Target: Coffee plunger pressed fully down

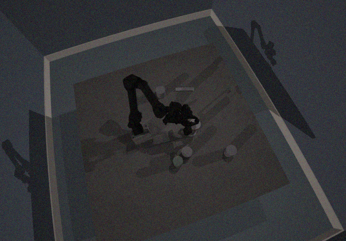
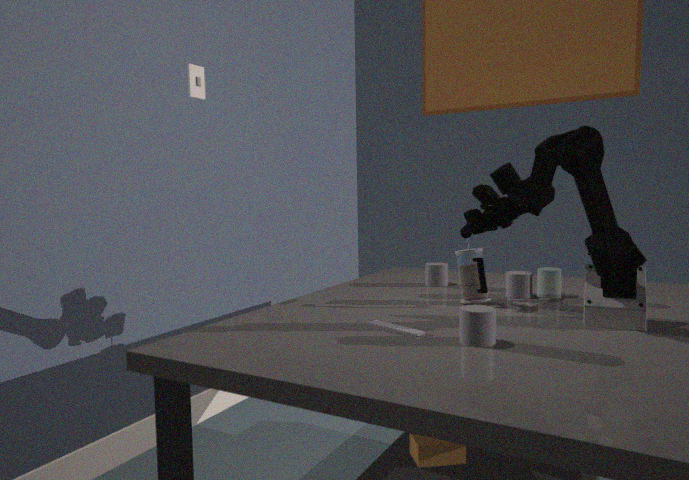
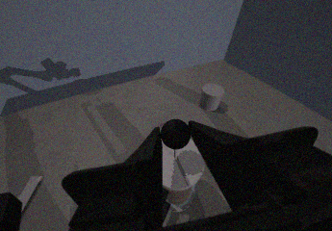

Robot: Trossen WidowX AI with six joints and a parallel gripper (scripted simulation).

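black arm (image 2: 583,169), orange wall panel (image 2: 532,50), pale green cup (image 2: 549,282), blue walls (image 2: 129,186).

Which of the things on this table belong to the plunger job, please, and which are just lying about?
Belong to the job:
- coffee press
- plunger knob, held in the gripper

Just lying about:
- three plain cylinders, e.g. the nearest
- pale green cup
- flat white strip

White cylinder (image 2: 517,284) just beside press (image 2: 472,277); mint cylinder (image 2: 549,282) near.
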